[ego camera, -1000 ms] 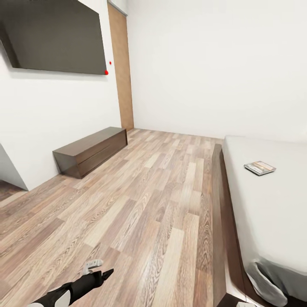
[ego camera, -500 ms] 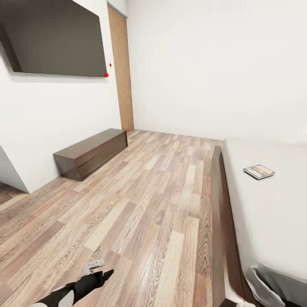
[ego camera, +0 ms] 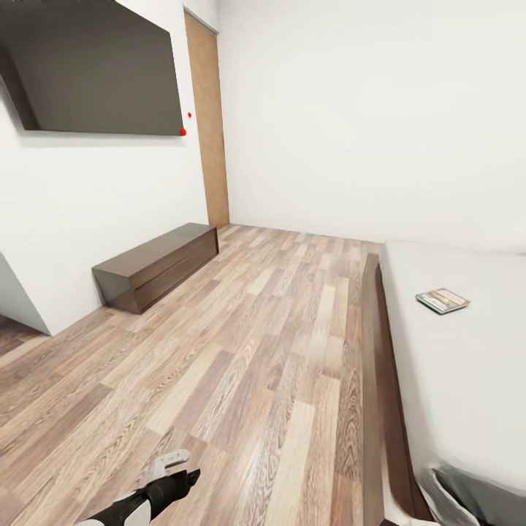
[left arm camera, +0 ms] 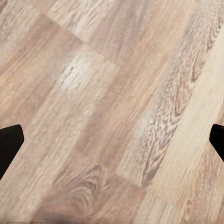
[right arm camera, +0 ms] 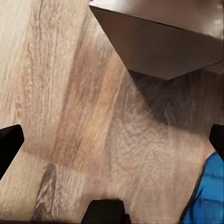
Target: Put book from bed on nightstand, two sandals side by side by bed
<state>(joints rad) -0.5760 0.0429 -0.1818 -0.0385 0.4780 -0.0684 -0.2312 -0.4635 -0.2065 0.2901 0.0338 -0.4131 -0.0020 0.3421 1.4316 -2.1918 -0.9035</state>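
Note:
The book [ego camera: 443, 300] lies flat on the light-grey mattress of the bed [ego camera: 467, 380], well ahead of me on the right. The bed's dark brown frame [ego camera: 375, 351] runs along the floor. Low at the left of the head view, my left gripper [ego camera: 172, 476] hangs over bare floor planks. Its wrist view shows the gripper [left arm camera: 112, 142] open with nothing between the fingers. My right gripper [right arm camera: 112, 142] is open too, over the floor by a dark wooden corner [right arm camera: 163, 42]. Part of a bright blue sandal [right arm camera: 208, 196] lies beside one fingertip. The nightstand is out of view.
A low dark brown bench cabinet [ego camera: 157, 263] stands against the left wall under a wall-mounted dark screen [ego camera: 88, 69]. A wooden door [ego camera: 207, 124] is at the far left corner. Wide wood-plank floor [ego camera: 270, 343] stretches between the cabinet and the bed.
The whole head view has shifted slightly, so the camera moved. My left gripper sits a little further right and lower in the picture. The book lies as before on the mattress.

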